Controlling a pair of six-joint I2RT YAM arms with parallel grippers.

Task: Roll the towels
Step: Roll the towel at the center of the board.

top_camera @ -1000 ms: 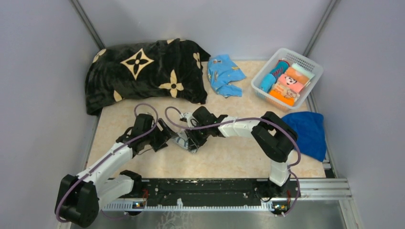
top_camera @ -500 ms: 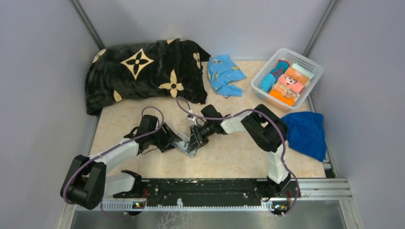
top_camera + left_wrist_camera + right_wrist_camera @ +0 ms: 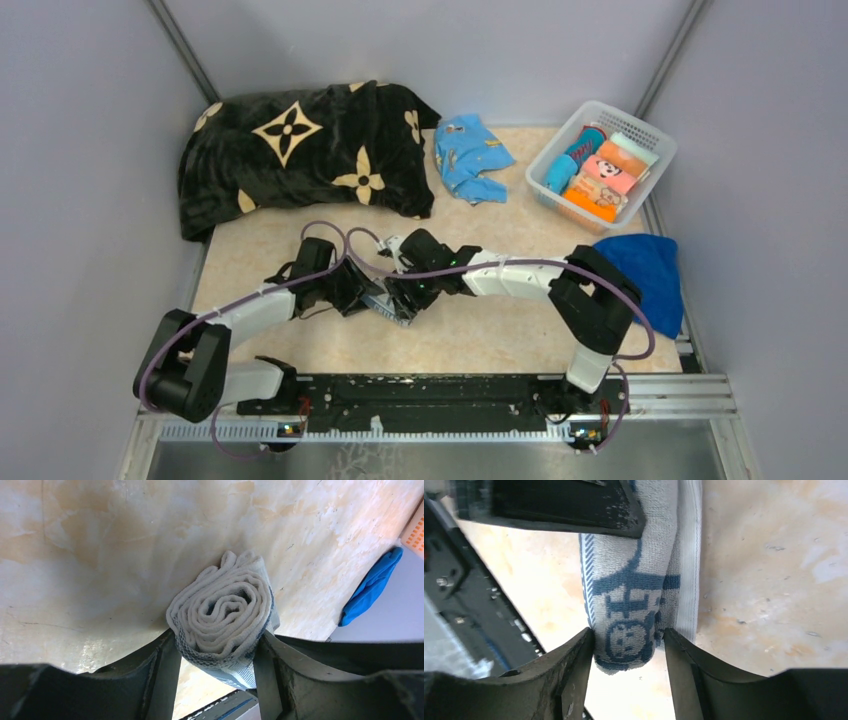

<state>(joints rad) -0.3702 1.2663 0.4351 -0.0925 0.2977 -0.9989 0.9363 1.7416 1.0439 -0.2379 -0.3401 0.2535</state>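
Note:
The white towel with dark-blue print (image 3: 389, 303) is a tight roll on the table between my two grippers. My left gripper (image 3: 366, 294) is shut on one end; the spiral end (image 3: 223, 614) sits between its fingers (image 3: 164, 672). My right gripper (image 3: 408, 292) is opening around the other end, its fingers (image 3: 574, 677) on either side of the printed roll (image 3: 631, 605). The small turquoise towel (image 3: 470, 155) lies crumpled at the back. The large royal-blue towel (image 3: 645, 275) lies bunched at the right edge and also shows in the left wrist view (image 3: 372, 585).
The black blanket with cream flowers (image 3: 300, 150) fills the back left. A white basket (image 3: 650, 140) with several rolled cloths stands at the back right. The black rail (image 3: 430, 390) runs along the near edge. Grey walls close in on both sides.
Both grippers stay at the white roll. The right arm's elbow has swung out to the right and nearer. The left arm has shifted slightly toward the roll.

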